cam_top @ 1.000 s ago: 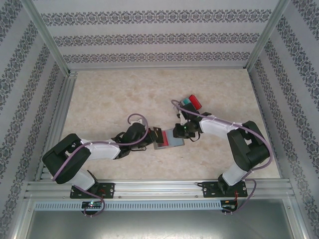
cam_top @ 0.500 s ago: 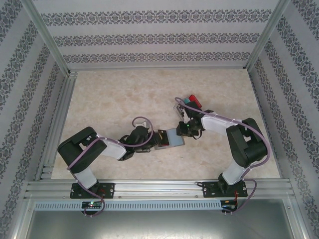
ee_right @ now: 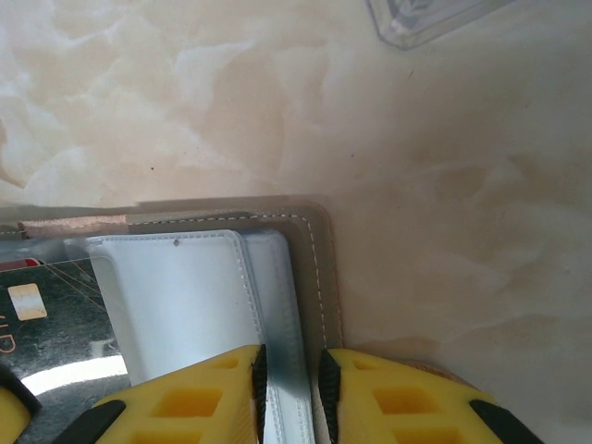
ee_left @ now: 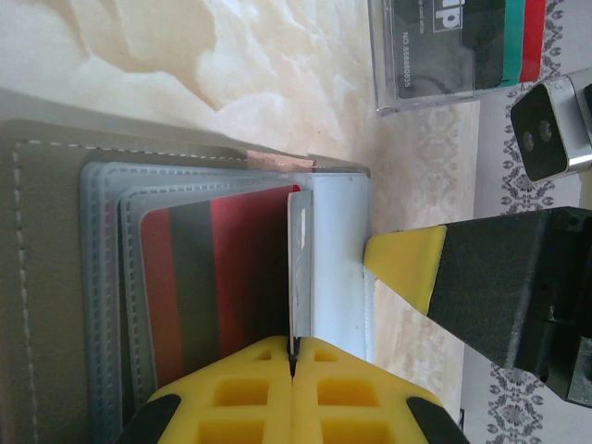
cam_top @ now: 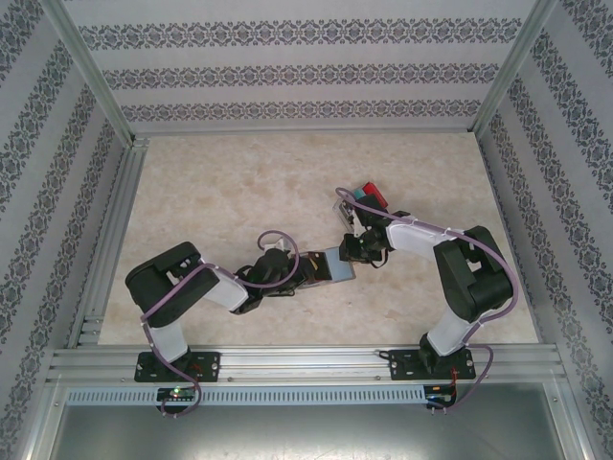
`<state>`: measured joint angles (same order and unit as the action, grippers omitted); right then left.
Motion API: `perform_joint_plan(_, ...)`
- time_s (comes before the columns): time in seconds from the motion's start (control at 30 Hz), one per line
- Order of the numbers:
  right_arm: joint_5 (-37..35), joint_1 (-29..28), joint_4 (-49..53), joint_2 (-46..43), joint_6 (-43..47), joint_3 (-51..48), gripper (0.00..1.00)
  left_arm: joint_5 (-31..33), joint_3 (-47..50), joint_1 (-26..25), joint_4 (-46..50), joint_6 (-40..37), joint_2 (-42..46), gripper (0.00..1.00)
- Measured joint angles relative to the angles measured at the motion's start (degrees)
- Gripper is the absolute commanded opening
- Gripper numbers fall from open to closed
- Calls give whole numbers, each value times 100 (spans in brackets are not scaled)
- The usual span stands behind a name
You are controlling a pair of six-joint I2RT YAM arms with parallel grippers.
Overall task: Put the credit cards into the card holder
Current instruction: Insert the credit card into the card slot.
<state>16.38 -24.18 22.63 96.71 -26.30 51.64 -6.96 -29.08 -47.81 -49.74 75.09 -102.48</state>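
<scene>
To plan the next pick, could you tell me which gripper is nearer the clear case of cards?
Right. The right gripper is at the card holder edge nearest the clear case; the left gripper sits at the holder's far side.

Beige marbled table (cam_top: pixel 239 182) with open grey card holder (cam_top: pixel 333 268) and, nearby, clear case (ee_left: pixel 387 88) of cards (cam_top: pixel 370 197).
</scene>
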Motion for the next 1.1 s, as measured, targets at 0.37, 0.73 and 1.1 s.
perform_joint_plan(0.37, 39, 9, -66, -22, 20, -59, 26, 98, -575, -136, 286, 33, -317, 7)
perform_joint_plan(0.73, 17, 44, -168, -120, 15, -140, 28, -94, -1539, -162, 1974, -201, -232, 36)
perform_joint_plan(1.1, 35, 44, -181, -129, 15, -146, 28, 20, -1609, -173, 2929, -411, 22, 18)
